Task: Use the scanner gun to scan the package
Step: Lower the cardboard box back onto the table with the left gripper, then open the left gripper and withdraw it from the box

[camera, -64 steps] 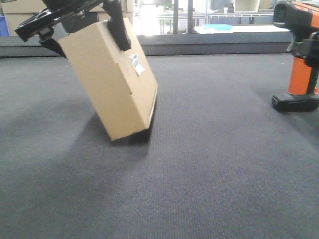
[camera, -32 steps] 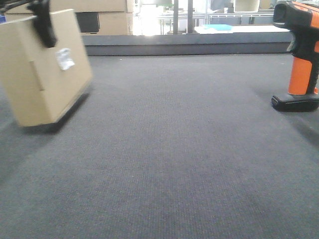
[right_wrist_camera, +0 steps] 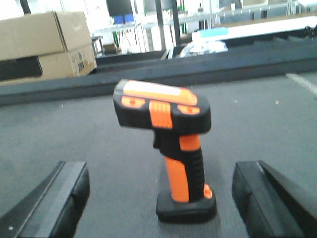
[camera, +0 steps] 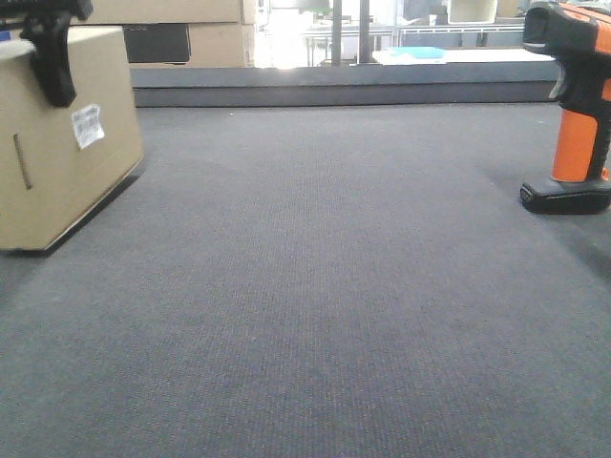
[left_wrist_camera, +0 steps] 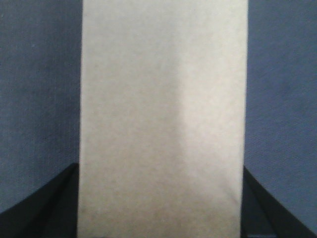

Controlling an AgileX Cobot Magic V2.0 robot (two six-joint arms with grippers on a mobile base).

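My left gripper (camera: 48,57) clamps the package (camera: 62,143), its lower edge resting on the grey carpet (camera: 315,305). My right gripper (right_wrist_camera: 158,198) hangs with its 2 fingers spread wide apart; the scanner gun (right_wrist_camera: 171,148) stands upright between and just ahead of them, untouched.

One package (camera: 57,143); one scanner gun (right_wrist_camera: 171,148) (upright); two printed boxes (right_wrist_camera: 47,44)
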